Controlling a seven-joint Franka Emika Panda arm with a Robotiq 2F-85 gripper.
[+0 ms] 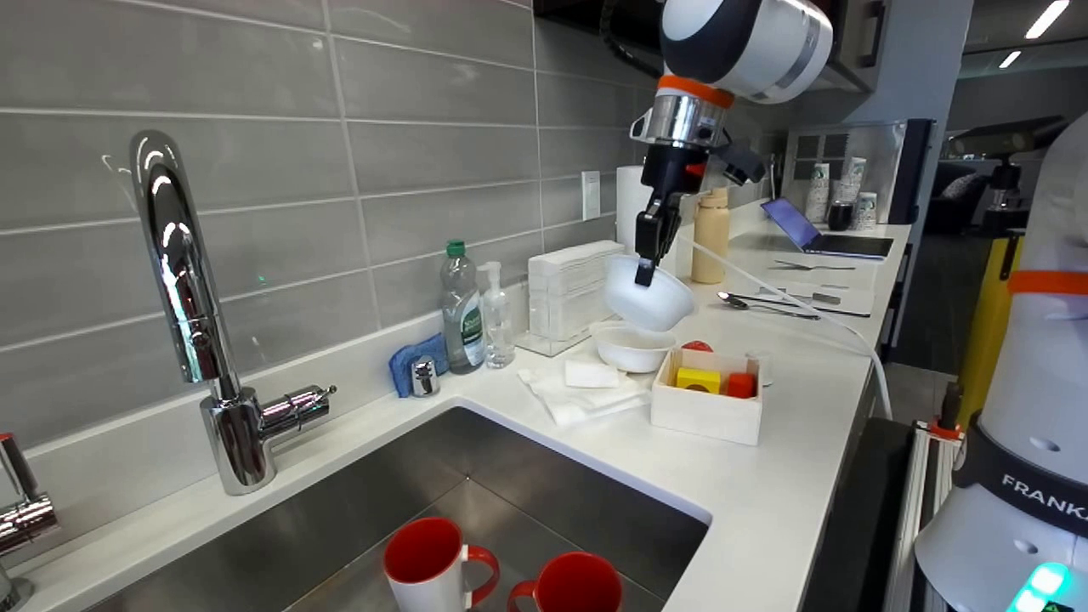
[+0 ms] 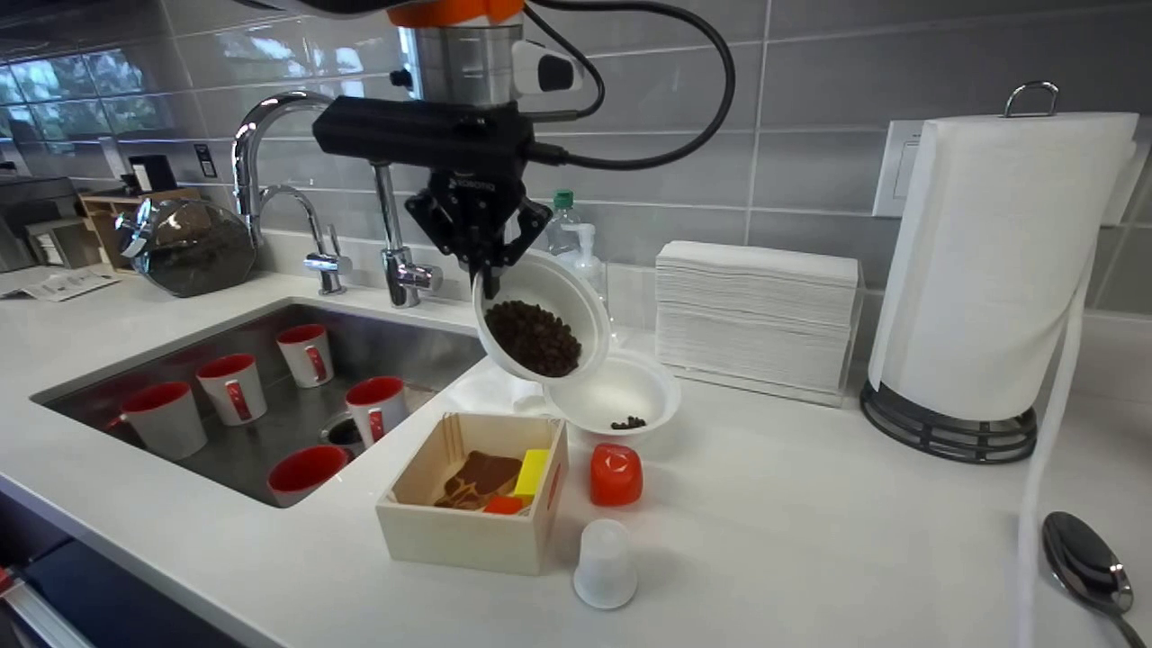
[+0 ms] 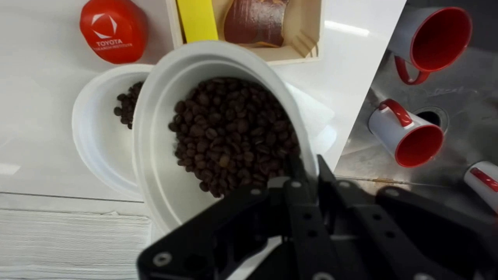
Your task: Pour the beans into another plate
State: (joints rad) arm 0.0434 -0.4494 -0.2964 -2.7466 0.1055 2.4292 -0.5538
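My gripper [image 2: 487, 281] is shut on the rim of a white bowl [image 2: 583, 310], with one finger inside and one outside. It also shows in the wrist view [image 3: 310, 171]. The bowl is tilted and holds most of the dark brown beans [image 2: 533, 339], heaped toward its gripped side in the wrist view. The plate [image 2: 585, 405], a similar white round dish, sits upright on the counter below the held bowl. It also shows in the wrist view [image 3: 95, 128], partly hidden by the held bowl. A small pile of beans [image 2: 628, 423] lies in the plate.
A wooden box [image 2: 450, 540] with toy food stands close to the plate, beside a red object [image 2: 616, 474] and a small white cup [image 2: 606, 567]. Stacked napkins [image 2: 756, 315] and a paper towel roll [image 2: 990, 270] stand behind. The sink [image 1: 586, 459] holds several mugs.
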